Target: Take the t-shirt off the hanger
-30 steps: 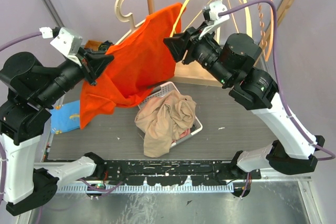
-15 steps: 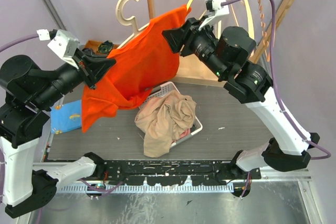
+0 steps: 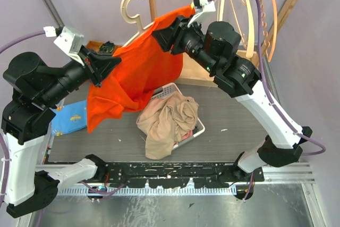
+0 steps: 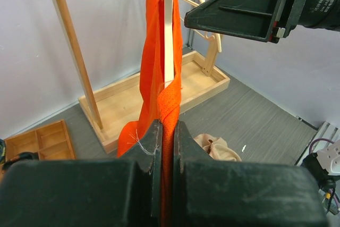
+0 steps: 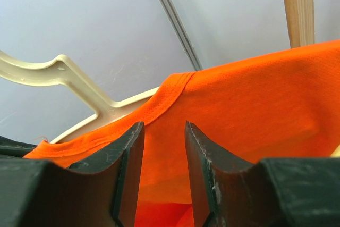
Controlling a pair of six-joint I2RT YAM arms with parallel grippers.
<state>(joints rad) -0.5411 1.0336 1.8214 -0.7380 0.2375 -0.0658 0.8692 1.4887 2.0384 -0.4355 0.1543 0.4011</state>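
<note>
Left hand (image 4: 166, 128) clamped on t-shirt (image 3: 138, 73) edge, pulling cloth taut off hanger (image 5: 74, 80); right hand (image 5: 163, 128) part-open, straddling shoulder fabric beside collar, placed to slip it free.

Top view: a fixed camera high above and behind both arm bases. It looks down and forward over the whole worktop (image 3: 223, 147) to the rack (image 3: 151, 3) at its far edge, with the left arm (image 3: 37, 78) and right arm (image 3: 239, 73) framing the shot.

Left wrist view: very close, looking along its own jaws toward the worktop's far right corner, with the right arm's wrist at upper right.

Right wrist view: very close, tilted upward past its jaws at the wall.

All three views share the shirt (image 3: 143, 67), hanger (image 3: 132, 6) and rack.
</note>
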